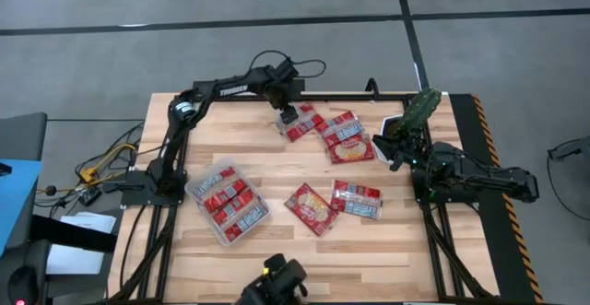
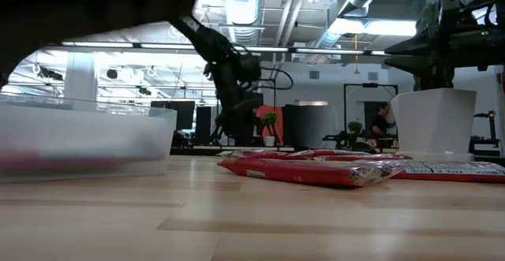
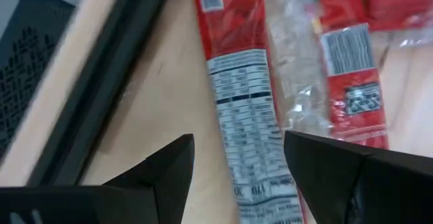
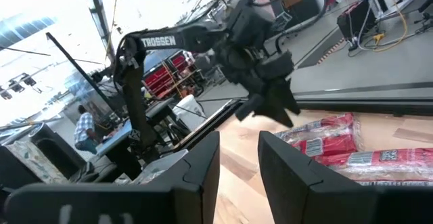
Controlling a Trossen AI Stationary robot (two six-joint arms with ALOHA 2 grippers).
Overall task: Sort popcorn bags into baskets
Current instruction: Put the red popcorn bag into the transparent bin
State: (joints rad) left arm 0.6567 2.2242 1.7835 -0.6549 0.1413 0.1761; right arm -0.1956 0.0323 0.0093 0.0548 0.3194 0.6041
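Note:
My left gripper (image 1: 288, 118) is out near the table's far edge, open and low over a red popcorn bag (image 1: 302, 126). In the left wrist view its fingers (image 3: 169, 173) stand on either side of that bag's white nutrition panel (image 3: 238, 109), which lies flat on the wood. Other bags lie loose beside it (image 1: 346, 139) and nearer the middle (image 1: 311, 208) (image 1: 357, 199). The clear tub (image 1: 195, 187) near the left side holds several bags. My right gripper (image 4: 238, 156) waits at the right edge, open and empty.
A white pot with a green plant (image 1: 412, 121) stands at the far right corner, close to my right gripper. A black frame rail (image 3: 101, 95) runs along the far edge just beyond the left gripper. Bare wood shows at the table's near edge (image 1: 369, 259).

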